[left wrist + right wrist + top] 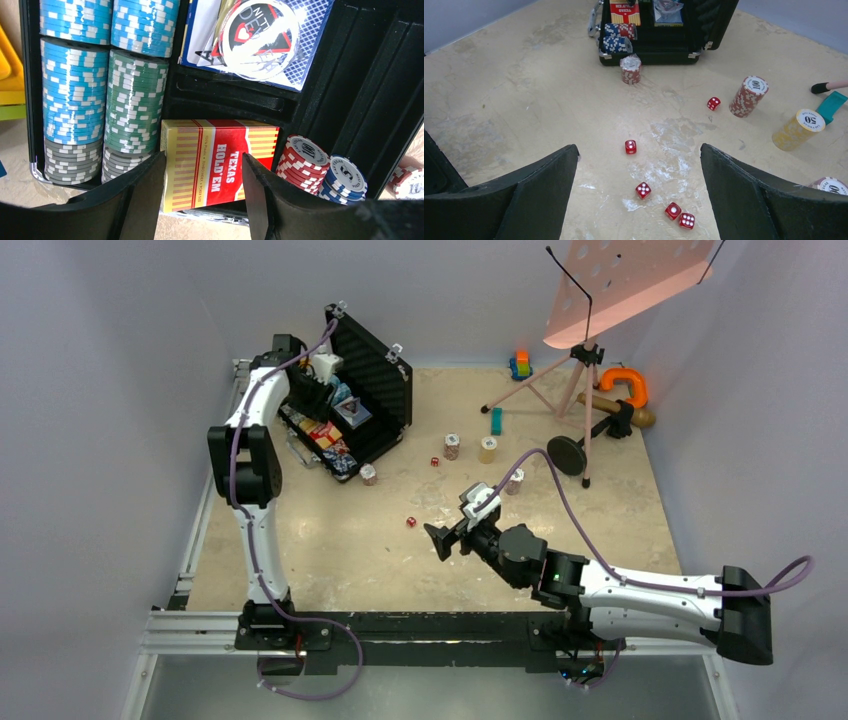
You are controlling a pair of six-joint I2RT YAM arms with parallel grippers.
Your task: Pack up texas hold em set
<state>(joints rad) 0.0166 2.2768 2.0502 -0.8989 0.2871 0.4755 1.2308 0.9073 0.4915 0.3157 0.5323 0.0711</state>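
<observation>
**Left fingers** (142, 195): spread apart and gripping nothing. They hang over the card box (215, 165), one on each side of its "TEXAS HOLD'EM" panel. The box is wider than the gap, and its right part passes behind the right-hand finger. Whether they touch it cannot be told.

**Card box:** orange-red and yellow, lying flat inside the briefcase (350, 75) at the edge nearest the wrist camera.
- To its left are rows of blue chips (75, 90), green chips (135, 100) and grey chips (72, 160), set on edge in two slots.
- Just to its right are a red-and-white stack (302, 162) and a blue-and-white stack (345, 177).
- Beyond it is a blue-backed deck (305, 45) with a round dealer button (260, 35) on top.

**Right fingers** (534, 190): wide apart and empty, hovering above the tabletop (499, 90), well apart from the briefcase.
- One red die (630, 146) lies on the tabletop in the gap between them.
- Three more dice (673, 210) lie nearer the camera.
- A fifth die (713, 103) sits farther out, just beside the "100" chip stack (749, 96).
- A yellow "50" stack (799, 129) stands to the right of the "100" stack.
- Another chip stack (630, 69) stands just beside the briefcase front.
- A further stack (829, 186) is cut off at the right edge of this view.

**Top view:** the briefcase stands open at the far left of the tabletop, with its lid (370, 365) upright. The pink music stand (620, 280) stands at the far right.
</observation>
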